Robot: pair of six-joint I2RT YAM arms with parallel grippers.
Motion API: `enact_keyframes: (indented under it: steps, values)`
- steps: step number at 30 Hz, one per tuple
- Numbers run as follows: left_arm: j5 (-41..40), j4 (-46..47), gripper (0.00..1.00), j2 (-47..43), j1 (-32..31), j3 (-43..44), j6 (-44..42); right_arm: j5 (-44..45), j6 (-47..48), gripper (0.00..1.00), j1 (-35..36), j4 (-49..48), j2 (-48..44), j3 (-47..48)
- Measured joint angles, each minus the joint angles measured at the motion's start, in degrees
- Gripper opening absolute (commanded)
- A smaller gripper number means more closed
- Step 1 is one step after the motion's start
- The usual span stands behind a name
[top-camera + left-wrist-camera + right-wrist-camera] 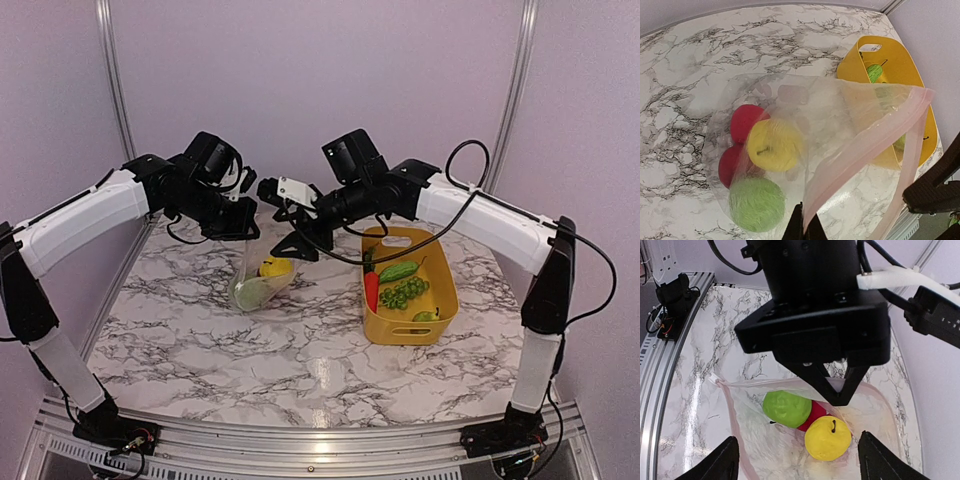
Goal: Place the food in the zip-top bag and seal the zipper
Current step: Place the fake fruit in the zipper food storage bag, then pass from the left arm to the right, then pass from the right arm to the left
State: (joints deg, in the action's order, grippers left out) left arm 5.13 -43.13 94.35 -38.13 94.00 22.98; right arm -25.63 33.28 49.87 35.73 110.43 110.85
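Closest to the lens, the left tool (pixel 802 227) is clenched on the rim of the zip-top bag (pixel 840 115), pinching the film just beside the pinkish zipper (pixel 865 145). The bag hangs from that pinch over the far middle of the counter (pixel 680 100), and its bottom seems to rest there. Inside sit a yellow fruit (pixel 774 145), a green fruit (pixel 756 204) and two red pieces (pixel 745 122).

The film is thin, crinkly and limp. It will likely sag and slip, so hold it at the stiffer zipper strip, not the wall.

To the right, the right tool (pixel 800 462) hovers over the mouth, released, its fingers spread with nothing between them.

Farther right, the yellow basket (pixel 445 300) holds a carrot (pixel 371 290), a green cucumber, a bunch of green grapes and a small green fruit. These look like light, hard toys, easy to pinch across the middle.
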Motion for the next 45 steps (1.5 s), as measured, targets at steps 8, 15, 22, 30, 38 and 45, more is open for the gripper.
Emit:
enact_keyframes:
  steps: [8, 15, 22, 30, 38, 45]
  values:
    - [0.44, 0.11, 0.0, 0.0, 0.0, 0.0, -0.02, -0.87, 9.57, 0.64, 1.42, 8.72, -0.85, -1.4]
    - [0.74, 0.11, 0.04, 0.0, 0.0, 0.0, -0.07, 4.15, 14.01, 0.32, 3.87, 11.52, -0.59, -2.36]
    - [1.01, -0.13, 0.28, 0.0, -0.02, -0.02, -1.16, 9.14, 16.94, 0.01, 7.5, 11.63, 0.72, -2.36]
    - [0.96, -1.29, 0.24, -0.52, -0.02, -3.72, -1.73, 10.16, 17.57, 0.0, 7.78, 11.21, 0.68, -2.36]
    - [1.05, -2.27, 0.0, -0.39, -0.02, -3.5, -2.86, 10.16, 17.55, 0.0, 7.78, 11.04, 0.68, -2.36]
    - [0.15, -5.03, 0.0, 0.57, -0.02, 1.22, -3.13, 9.2, 16.46, 0.0, 7.78, 11.58, 0.17, -2.01]
